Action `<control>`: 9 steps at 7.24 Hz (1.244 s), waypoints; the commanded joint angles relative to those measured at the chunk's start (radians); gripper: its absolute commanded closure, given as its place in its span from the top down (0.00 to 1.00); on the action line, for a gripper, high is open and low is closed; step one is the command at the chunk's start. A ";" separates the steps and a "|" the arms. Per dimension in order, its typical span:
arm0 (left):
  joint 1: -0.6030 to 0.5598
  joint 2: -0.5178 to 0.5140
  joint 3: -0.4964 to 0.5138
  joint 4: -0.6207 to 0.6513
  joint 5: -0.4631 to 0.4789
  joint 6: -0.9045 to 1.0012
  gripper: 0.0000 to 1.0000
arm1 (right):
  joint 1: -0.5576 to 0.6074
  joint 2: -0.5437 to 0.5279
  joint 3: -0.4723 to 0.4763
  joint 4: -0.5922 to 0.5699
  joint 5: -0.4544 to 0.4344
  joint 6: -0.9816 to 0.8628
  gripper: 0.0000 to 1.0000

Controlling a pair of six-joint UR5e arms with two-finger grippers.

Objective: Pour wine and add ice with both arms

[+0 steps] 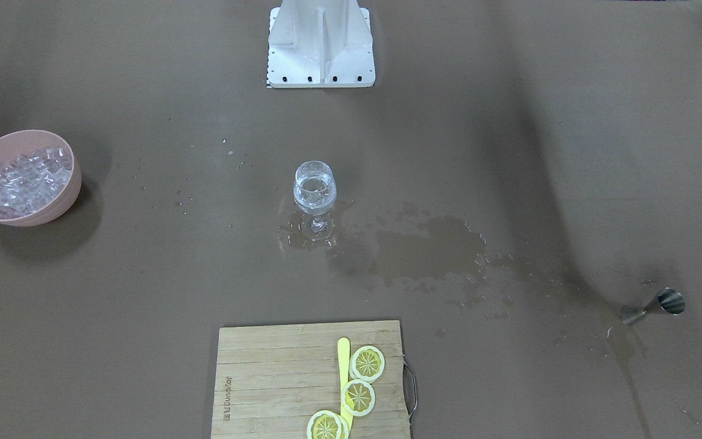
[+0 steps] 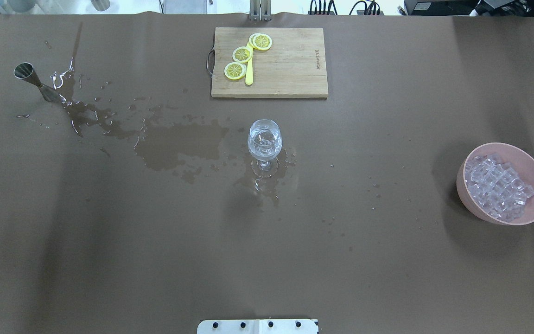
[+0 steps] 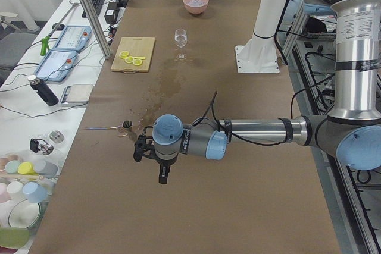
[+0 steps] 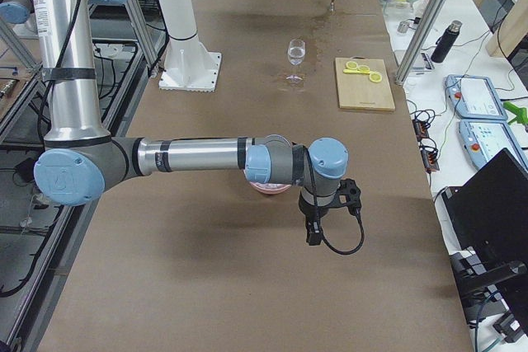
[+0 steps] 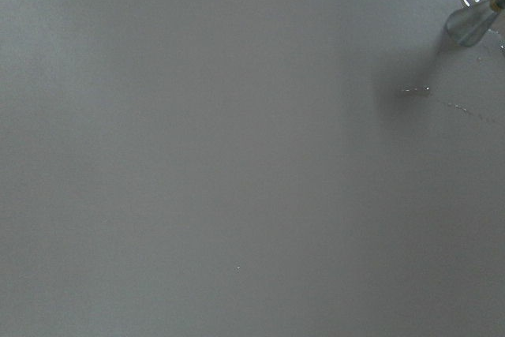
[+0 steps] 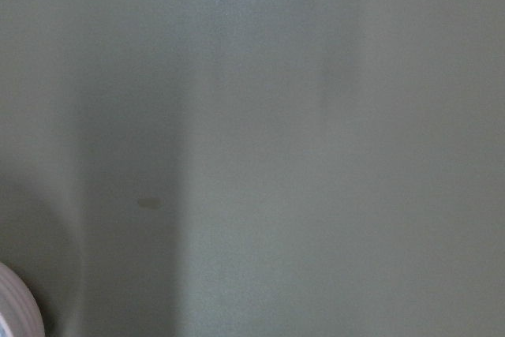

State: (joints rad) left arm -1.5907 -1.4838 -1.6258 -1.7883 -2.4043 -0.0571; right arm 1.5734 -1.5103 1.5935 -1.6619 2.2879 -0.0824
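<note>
Far left on the bench (image 2: 387, 260), a steel jigger (image 2: 32, 79) stands at the edge of dark wet stains (image 2: 179, 144). These spread right to the wine glass (image 2: 264, 144) at centre, and the wine (image 2: 263, 147) sits clear in its bowl. Beyond the glass lies a cutting board (image 2: 290, 74) with lemon slices (image 2: 242, 54) and a yellow stick (image 2: 249, 74). Its burnt-in brand mark is too small to read.

Far right, the ice (image 2: 496, 188) is heaped in a pink bowl (image 2: 462, 188).

Only the side views show the arms. The left arm (image 3: 262, 130) reaches over the bench near the jigger, and the right arm (image 4: 198, 156) reaches near the bowl. I cannot tell whether the left fingers (image 3: 162, 175) or the right fingers (image 4: 313, 235) are wide or narrow.

The left wrist view catches the jigger's foot, and the right wrist view shows a sliver of the bowl's rim.
</note>
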 commanded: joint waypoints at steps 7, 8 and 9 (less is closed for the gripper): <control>-0.003 0.004 -0.017 0.010 -0.006 -0.001 0.98 | -0.001 -0.002 -0.001 0.001 0.022 0.019 1.00; -0.002 0.005 -0.016 0.010 -0.004 -0.001 0.98 | -0.004 -0.004 -0.003 0.001 0.030 0.019 1.00; -0.002 0.005 -0.017 0.010 -0.006 -0.001 0.99 | -0.001 -0.004 -0.003 0.001 0.030 0.019 1.00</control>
State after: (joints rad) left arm -1.5926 -1.4794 -1.6415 -1.7782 -2.4092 -0.0584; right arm 1.5711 -1.5134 1.5913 -1.6613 2.3148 -0.0629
